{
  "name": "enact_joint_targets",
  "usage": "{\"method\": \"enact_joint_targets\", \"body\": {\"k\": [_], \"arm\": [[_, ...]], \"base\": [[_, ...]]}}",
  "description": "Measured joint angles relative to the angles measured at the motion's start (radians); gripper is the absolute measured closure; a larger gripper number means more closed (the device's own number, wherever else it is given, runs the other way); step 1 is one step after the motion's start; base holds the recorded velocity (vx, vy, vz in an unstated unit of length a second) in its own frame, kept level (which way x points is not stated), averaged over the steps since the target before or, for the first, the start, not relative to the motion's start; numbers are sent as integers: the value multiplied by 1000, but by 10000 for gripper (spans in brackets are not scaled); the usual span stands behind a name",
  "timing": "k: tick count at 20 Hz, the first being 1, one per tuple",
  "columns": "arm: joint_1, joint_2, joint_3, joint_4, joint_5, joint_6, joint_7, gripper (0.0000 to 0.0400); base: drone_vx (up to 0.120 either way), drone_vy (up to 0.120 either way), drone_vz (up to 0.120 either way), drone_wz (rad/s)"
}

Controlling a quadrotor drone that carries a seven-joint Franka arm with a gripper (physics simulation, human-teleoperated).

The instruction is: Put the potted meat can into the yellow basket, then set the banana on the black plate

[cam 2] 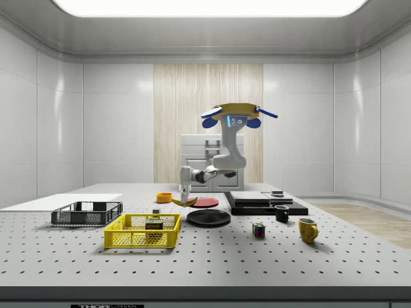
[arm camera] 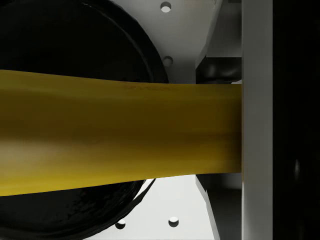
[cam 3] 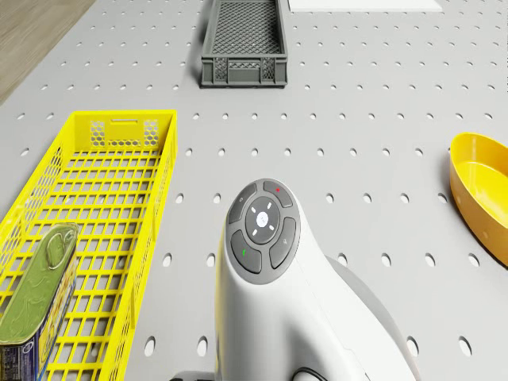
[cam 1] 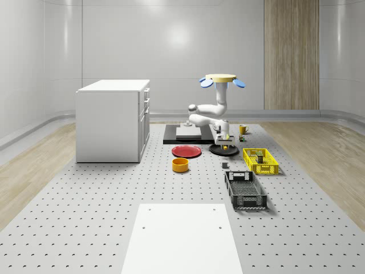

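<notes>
Drone: hovering above the table, yellow disc body with blue rotors, over the dark slab and black plate area. The arm is reaching down and forward from it.

Gripper: hanging just above the near edge of the plate, on the side view's left of it. Its fingers are pinching the banana.

Banana: plain yellow, smooth, gently curved, shading darker along one edge. It is lying crosswise in the grip, held clear of the table, with the plate showing beneath it in the wrist view. In the side view it is showing as a short yellow crescent under the fingertips.

Can: resting inside the yellow basket, lying on its side, olive-green label, ring-pull lid facing up.

Basket: standing on the table beside the plate, with a grey crate just beyond its far end.

Other items: a red plate, an orange bowl, a yellow mug, a dark mug, a puzzle cube, a white cabinet.
</notes>
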Motion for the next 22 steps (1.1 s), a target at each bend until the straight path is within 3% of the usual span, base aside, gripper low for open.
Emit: {"method": "enact_joint_targets", "body": {"k": [15, 20, 22], "arm": [[-3, -6, 1, 0, 3, 6, 2, 200], [-3, -8, 1, 1, 3, 7, 3, 200], [-4, -9, 1, 1, 4, 8, 3, 200]], "base": [[-120, 0, 0, 0], [-120, 0, -96, 0], [-120, 120, 0, 0]]}}
